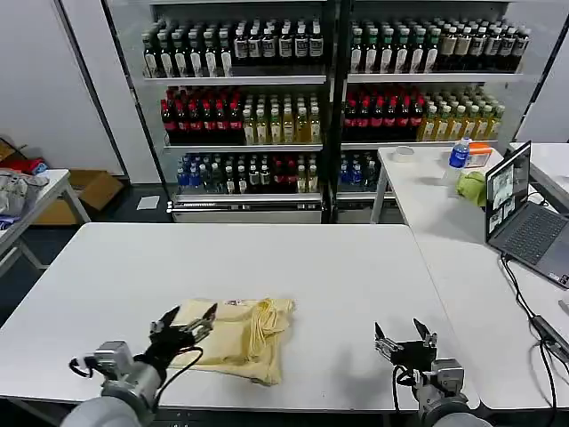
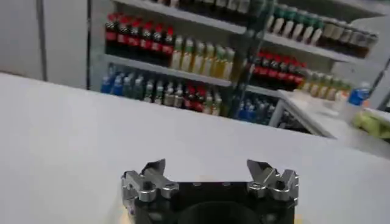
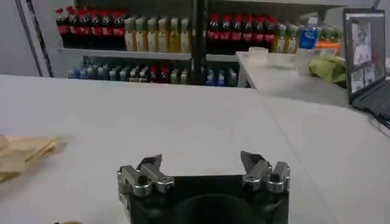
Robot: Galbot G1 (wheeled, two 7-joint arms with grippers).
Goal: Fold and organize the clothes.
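Head view: the T-shirt [image 1: 238, 338] is seen lying on the white table [image 1: 267, 267], toward the near edge and on the robot's left side, already gathered into a compact, roughly rectangular bundle with a small label showing at its far edge. Bunched creases are noted down its right portion, so the fold is judged rough rather than flat. The left gripper [image 1: 185, 324] is held well above the bundle's left corner with its fingers spread and nothing between them; it is not in contact with the fabric. The right gripper [image 1: 404, 340] is held low over bare table well to the right of the shirt, fingers likewise spread and empty. Left wrist view: the left gripper [image 2: 210, 175] is recorded with its jaws apart, bare table ahead of it, and a sliver of cream fabric beneath its body. Right wrist view: the right gripper [image 3: 204, 171] is recorded wide apart and empty, the T-shirt [image 3: 24, 153] lying well off to one side. Folding is judged largely done; smoothing and final placement appear to be left.
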